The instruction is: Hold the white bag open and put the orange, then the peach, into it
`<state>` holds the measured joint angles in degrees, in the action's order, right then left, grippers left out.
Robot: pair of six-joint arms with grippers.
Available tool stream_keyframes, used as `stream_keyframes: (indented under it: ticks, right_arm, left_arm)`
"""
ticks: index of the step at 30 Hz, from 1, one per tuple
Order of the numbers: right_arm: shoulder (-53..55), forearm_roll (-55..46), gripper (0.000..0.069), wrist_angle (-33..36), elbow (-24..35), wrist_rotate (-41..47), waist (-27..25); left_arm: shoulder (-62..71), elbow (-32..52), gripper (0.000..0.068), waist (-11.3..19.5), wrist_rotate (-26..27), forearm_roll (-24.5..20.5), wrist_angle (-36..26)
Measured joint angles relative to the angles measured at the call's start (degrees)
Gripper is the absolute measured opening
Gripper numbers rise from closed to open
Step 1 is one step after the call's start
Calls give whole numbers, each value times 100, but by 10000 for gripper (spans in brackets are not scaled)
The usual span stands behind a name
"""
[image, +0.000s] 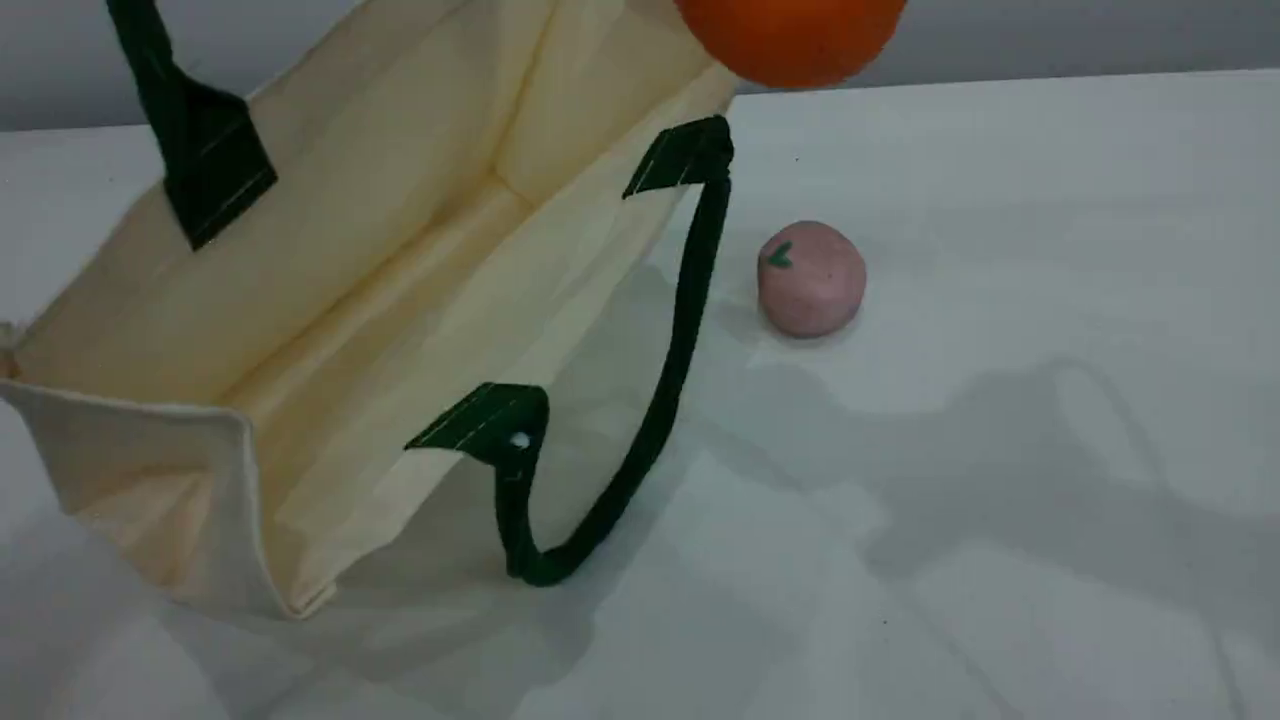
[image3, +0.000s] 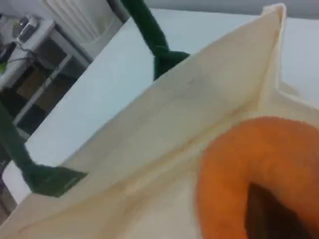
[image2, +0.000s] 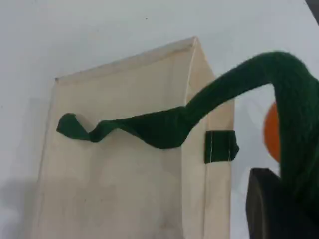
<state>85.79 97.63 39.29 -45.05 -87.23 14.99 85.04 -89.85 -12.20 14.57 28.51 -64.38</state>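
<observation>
White bag: it lies on its side on the left half of the scene view, with the mouth open toward the camera and the cream inside in plain sight. The upper wall is lifted, the lower wall rests on the table.
Upper handle: dark green, it goes up and leaves the frame at the upper left of the scene view. In the left wrist view the same rope runs down the right side of the frame to the dark fingertip.
Lower handle: a dark green loop hanging from two green tabs, its bottom lies on the table in the lower middle of the scene view.
Left gripper: only its dark tip shows, at the lower right of the left wrist view. The fingers are pressed together and pinch the upper handle.
Orange: at the top edge of the scene view, in the air, just above the far right corner of the bag mouth. In the right wrist view it fills the lower right of the frame, in front of the cream wall.
Right gripper: a dark fingertip at the bottom right of the right wrist view, pressed into the orange; the fingers are closed and hold it.
Peach: on the table, right of the lower handle, near it but not touching. The small green leaf mark looks to the upper left.
</observation>
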Motion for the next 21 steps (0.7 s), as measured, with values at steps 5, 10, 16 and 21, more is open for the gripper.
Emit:
stream_keyframes:
  ticks: [5,10,16,21]
  right_arm:
    - [224,224,37,95,-183,-117,465]
    - [556,251,37,-486,-492,-188,1204]
    - [1078,259,37,-1108,-839,-278,1943]
    - [1733,259,37,-1350,-1348,-278,2467]
  left_arm:
    - [0,0,67,0,0,10,0]
    - [0,0,67,0,0,11,0]
    - [0,0,67,0,0,11,0]
    - [0,0,67,0,0,21,0]
